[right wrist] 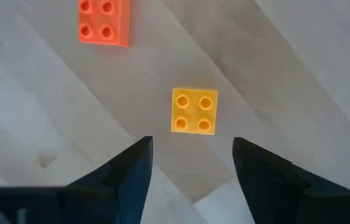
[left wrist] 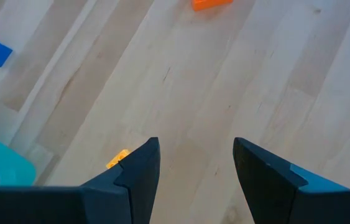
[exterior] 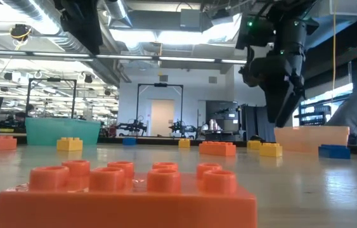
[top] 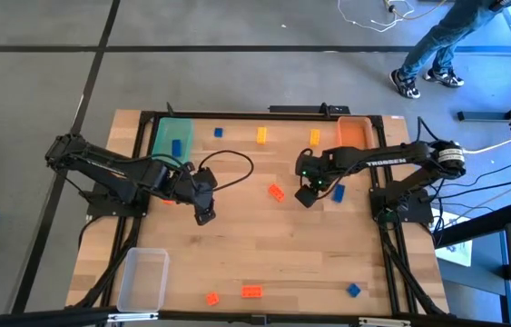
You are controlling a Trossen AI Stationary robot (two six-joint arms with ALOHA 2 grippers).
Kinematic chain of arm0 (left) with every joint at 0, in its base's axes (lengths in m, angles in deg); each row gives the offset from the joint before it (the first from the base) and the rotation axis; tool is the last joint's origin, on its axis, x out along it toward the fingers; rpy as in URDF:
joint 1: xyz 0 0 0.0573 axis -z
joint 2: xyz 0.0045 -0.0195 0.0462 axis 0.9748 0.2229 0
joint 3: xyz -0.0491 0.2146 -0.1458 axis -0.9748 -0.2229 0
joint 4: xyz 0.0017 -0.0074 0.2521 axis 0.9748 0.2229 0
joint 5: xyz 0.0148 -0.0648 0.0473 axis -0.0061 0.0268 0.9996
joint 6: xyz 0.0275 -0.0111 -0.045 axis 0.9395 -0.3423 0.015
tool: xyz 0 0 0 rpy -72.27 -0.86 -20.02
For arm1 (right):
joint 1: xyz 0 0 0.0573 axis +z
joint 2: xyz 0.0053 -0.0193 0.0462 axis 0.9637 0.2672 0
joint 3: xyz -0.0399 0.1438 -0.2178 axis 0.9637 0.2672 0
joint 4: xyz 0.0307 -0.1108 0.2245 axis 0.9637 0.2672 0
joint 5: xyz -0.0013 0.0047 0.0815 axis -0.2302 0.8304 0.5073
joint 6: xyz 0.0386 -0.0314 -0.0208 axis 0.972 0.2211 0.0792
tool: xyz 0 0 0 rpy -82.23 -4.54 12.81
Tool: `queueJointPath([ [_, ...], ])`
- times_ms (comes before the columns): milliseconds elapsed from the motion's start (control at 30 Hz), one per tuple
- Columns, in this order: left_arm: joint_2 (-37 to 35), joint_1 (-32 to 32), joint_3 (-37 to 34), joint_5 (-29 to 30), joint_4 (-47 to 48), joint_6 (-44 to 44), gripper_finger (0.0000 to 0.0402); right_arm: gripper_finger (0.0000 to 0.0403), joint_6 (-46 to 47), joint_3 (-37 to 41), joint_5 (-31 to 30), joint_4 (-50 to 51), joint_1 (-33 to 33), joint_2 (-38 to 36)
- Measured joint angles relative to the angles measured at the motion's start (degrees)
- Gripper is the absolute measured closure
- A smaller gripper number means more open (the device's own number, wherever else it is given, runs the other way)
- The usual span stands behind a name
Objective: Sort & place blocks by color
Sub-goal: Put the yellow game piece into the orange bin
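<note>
The right end effector [right wrist: 190, 165] hangs above the desk [top: 264, 254] with its fingers spread and nothing between them, and its wrist view shows a yellow block [right wrist: 194, 110] lying studs up just ahead of the gap, so it looks lined up to come down over that block; a red-orange block [right wrist: 104, 22] lies a little farther off. From above, this end effector [top: 307, 194] sits right of centre, near a blue block [top: 338, 193] and the orange tray [top: 353, 133] at the far edge. The left end effector [left wrist: 194, 168] is also open and empty, held over bare wood left of centre [top: 203, 214], apparently waiting; a bit of yellow shows beside one finger, but I cannot tell what it is. The green tray [top: 171, 136] already holds a blue block [top: 177, 145], which suggests blue belongs there. A clear tray [top: 143, 279] stands empty at the near left corner. Most blocks lie loose: two yellow ones [top: 261, 135] and a small blue one [top: 219, 132] near the far edge, red-orange ones [top: 251, 292] and another blue [top: 353, 290] along the near edge. By that spread, the sorting is at an early stage.
</note>
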Motion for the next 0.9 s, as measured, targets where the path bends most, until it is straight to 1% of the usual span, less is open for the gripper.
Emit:
queueJointPath([
  [133, 0.00, 0.01, 0.00, -0.01, 0.01, -0.02, 0.0207, 0.0183, -0.65, 0.02, -0.85, -0.12, 0.00, 2.08],
  [233, 0.00, 0.01, 0.00, -0.02, -0.01, -0.04, 0.0207, 0.0183, -2.94, 0.02, -0.85, -0.89, 0.00, 3.65],
  [433, 0.00, 0.01, 0.00, -0.03, -0.03, -0.11, 0.0207, 0.0183, -3.26, 0.02, -0.83, -1.58, 0.00, 6.85],
  [600, 0.00, -0.01, 0.00, -0.02, -0.06, -0.09, 0.0207, 0.0183, -3.68, 0.02, -0.83, -3.49, 0.00, 9.57],
  [767, 0.00, -0.01, 0.00, -0.01, -0.08, -0.11, 0.0207, 0.0183, -7.38, 0.00, -1.02, -6.12, 0.00, 12.43],
  [900, 0.01, 0.00, -0.01, -0.03, -0.14, -0.15, 0.0207, 0.0183, -7.53, -0.22, -1.21, -6.43, 0.00, 14.09],
])
